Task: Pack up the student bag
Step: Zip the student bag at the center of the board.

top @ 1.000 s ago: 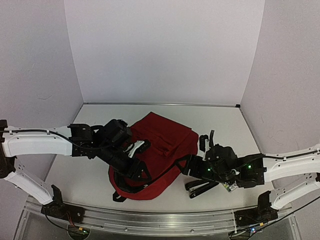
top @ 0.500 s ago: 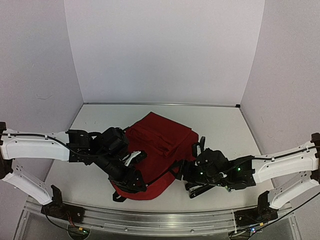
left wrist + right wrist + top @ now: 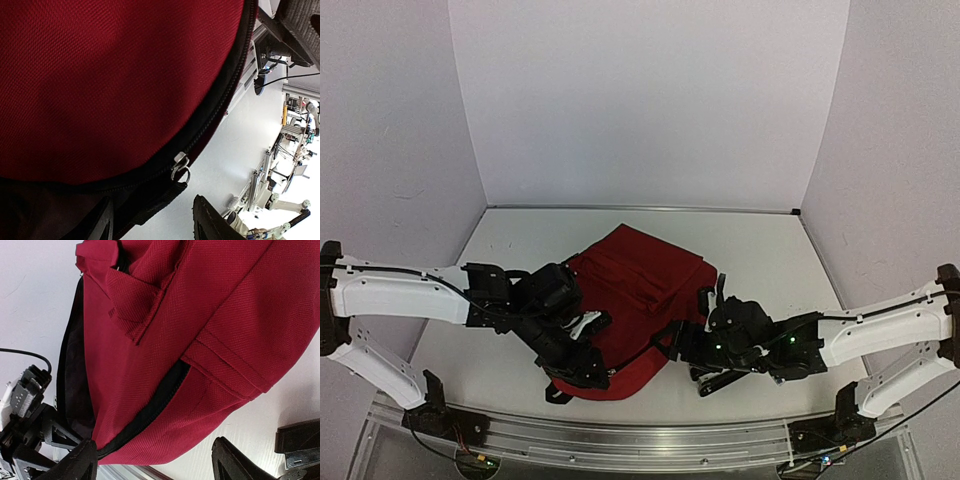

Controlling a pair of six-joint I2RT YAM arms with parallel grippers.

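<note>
The student bag point(image 3: 645, 280) lies flat mid-table, dark red with black zippers. My left gripper point(image 3: 588, 368) is at its near left edge. In the left wrist view the bag point(image 3: 110, 75) fills much of the frame. A silver zipper pull point(image 3: 180, 166) and its black strap tab point(image 3: 161, 199) sit between the open left gripper point(image 3: 155, 226) fingers, which stand apart from the tab. My right gripper point(image 3: 673, 340) is at the bag's near right edge, open. In the right wrist view the right gripper point(image 3: 155, 465) straddles the bag's point(image 3: 200, 315) lower edge beside a black zipper point(image 3: 155, 407).
A black flat object point(image 3: 722, 378) lies on the table under my right arm, also seen as a black object point(image 3: 300, 440) at the right wrist view's corner. The metal rail point(image 3: 640, 440) runs along the near table edge. White walls enclose the table.
Both grippers have closed in on the bag's near edge: the left slid nearer, the right moved left against it. The bag itself has barely shifted.
</note>
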